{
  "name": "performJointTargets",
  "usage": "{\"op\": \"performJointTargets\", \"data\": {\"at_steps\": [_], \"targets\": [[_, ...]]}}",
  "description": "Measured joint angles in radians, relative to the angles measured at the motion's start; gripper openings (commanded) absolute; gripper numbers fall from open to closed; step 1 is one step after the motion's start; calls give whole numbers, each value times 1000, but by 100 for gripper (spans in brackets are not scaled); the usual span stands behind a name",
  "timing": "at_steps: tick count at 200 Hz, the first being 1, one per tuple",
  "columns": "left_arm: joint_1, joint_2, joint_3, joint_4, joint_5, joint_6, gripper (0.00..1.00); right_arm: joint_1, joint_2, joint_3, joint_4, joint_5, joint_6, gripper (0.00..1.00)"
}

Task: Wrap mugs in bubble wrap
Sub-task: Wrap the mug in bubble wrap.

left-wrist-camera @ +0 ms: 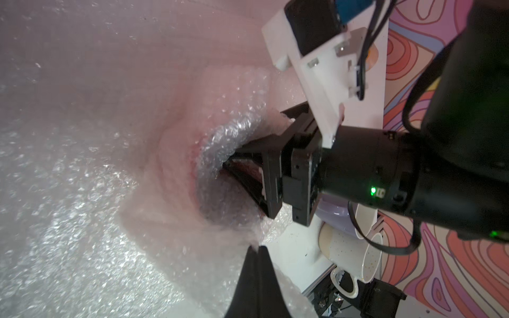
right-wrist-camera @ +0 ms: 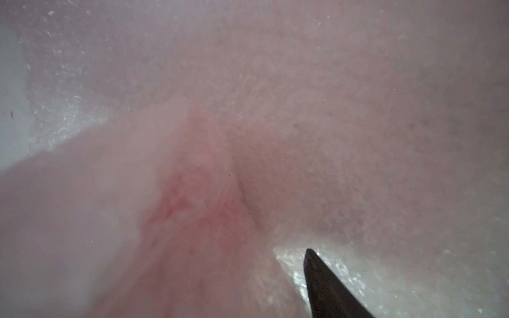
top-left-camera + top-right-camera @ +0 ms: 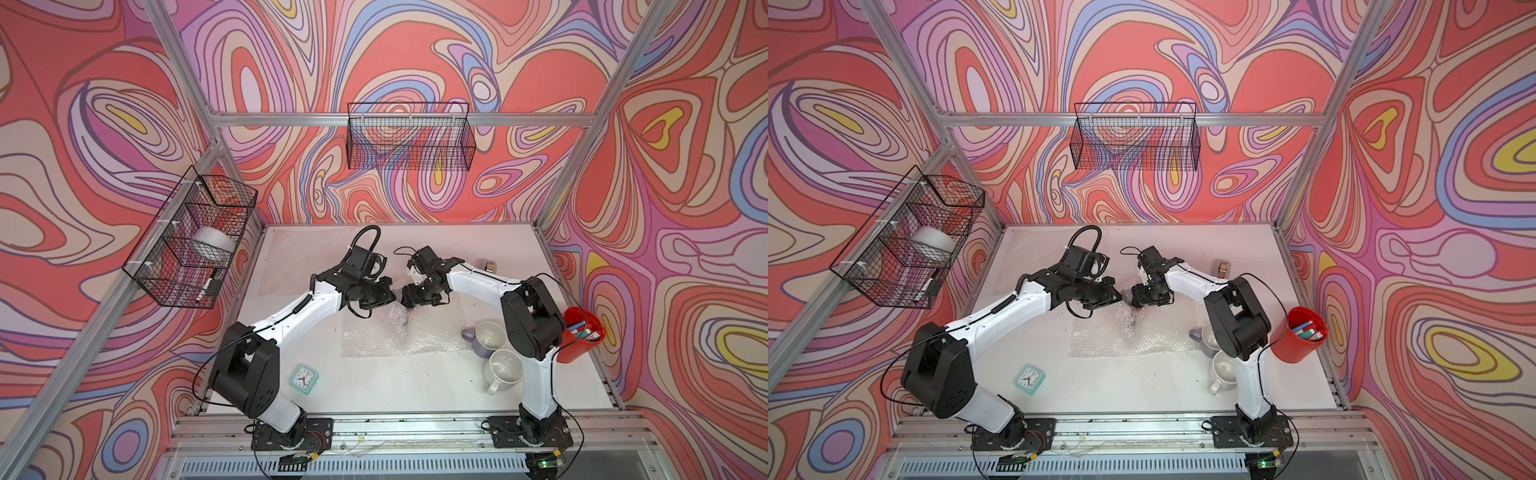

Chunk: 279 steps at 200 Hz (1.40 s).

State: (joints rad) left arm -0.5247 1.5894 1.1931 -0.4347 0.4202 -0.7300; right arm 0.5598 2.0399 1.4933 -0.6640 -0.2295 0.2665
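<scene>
- We find the left gripper (image 1: 257, 248) with its fingers pressed together, pinching an edge of the bubble wrap (image 3: 374, 340) at mid-table.
- The right gripper (image 1: 228, 162) is buried in the gathered wrap. Its fingers stand apart with a pinkish surface between them. We judge this to be the wrap itself (image 1: 249, 171), gathered between the two grippers.
- Step in hand, in our judgement: drawing the pinched edge over the gathered wrap. We advise an even pull up and across while the right gripper holds firm, so that the film neither tears nor slips.
- Mugs, two: the lavender mug (image 3: 471, 341) and the white mug (image 3: 505, 368), bare and just beside each other by the right arm.
- Wrap sheets, two: the one in work and a second sheet (image 3: 299, 253), flat at the table's (image 3: 395, 390) back.
- Other items: back basket (image 3: 409, 156), side basket (image 3: 178, 286), one clock (image 3: 304, 377), one red cup (image 3: 575, 345), one white roll (image 3: 214, 243).
</scene>
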Motion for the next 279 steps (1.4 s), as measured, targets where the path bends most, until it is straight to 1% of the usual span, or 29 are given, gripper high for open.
{"op": "performJointTargets", "data": {"at_steps": [53, 103, 165, 196, 220, 254, 279], "targets": [[1, 133, 71, 50, -26, -86, 0, 0, 0, 0, 6, -24, -3, 69], [2, 150, 85, 59, -47, -105, 0, -11, -20, 0, -6, -23, -3, 72], [14, 198, 91, 62, -58, -113, 0, -55, -134, -9, -32, -5, -3, 76], [15, 215, 106, 62, -57, -121, 0, -73, -216, -55, -20, 6, -9, 78], [16, 217, 116, 62, -58, -129, 0, -75, -282, -99, 11, -49, -30, 72], [16, 221, 116, 62, -58, -137, 0, -74, -312, -112, 51, -138, -61, 69], [16, 226, 117, 61, -58, -139, 0, -74, -311, -112, 55, -158, -71, 58]]}}
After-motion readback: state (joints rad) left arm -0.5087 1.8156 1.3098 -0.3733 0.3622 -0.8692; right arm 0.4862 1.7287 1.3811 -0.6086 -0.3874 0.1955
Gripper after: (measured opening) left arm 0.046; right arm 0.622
